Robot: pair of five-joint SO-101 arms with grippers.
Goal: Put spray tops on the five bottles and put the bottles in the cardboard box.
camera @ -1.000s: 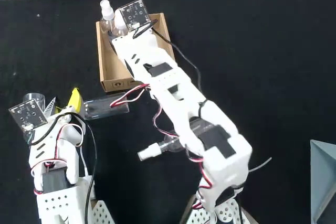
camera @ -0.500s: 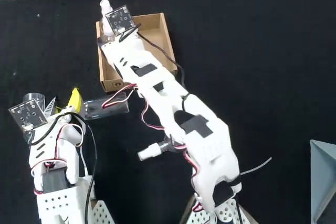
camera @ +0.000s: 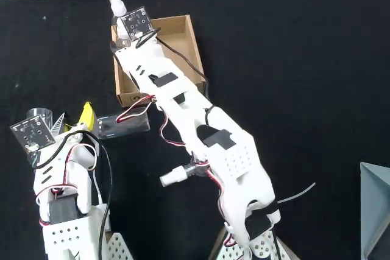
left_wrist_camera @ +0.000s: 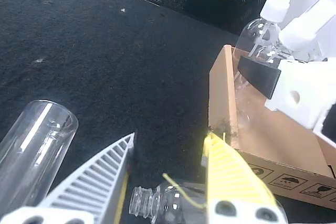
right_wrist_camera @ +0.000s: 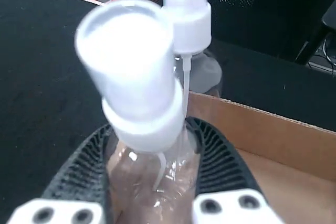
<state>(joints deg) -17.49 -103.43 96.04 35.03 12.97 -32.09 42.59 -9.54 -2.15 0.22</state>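
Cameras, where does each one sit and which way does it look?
High view: fixed above the table, looking down on the left arm, the right arm and the cardboard box.
Left wrist view: on the left arm's wrist, looking past the open left gripper toward the box.
Right wrist view: on the right arm's wrist, looking along the right gripper, shut on a spray-topped bottle by the box's wall.
Shared: every view shows the box.

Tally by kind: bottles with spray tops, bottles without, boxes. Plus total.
Bottle with spray top: 3
Bottle without top: 1
Bottle, neck hidden: 1
Cardboard box: 1
Total: 6
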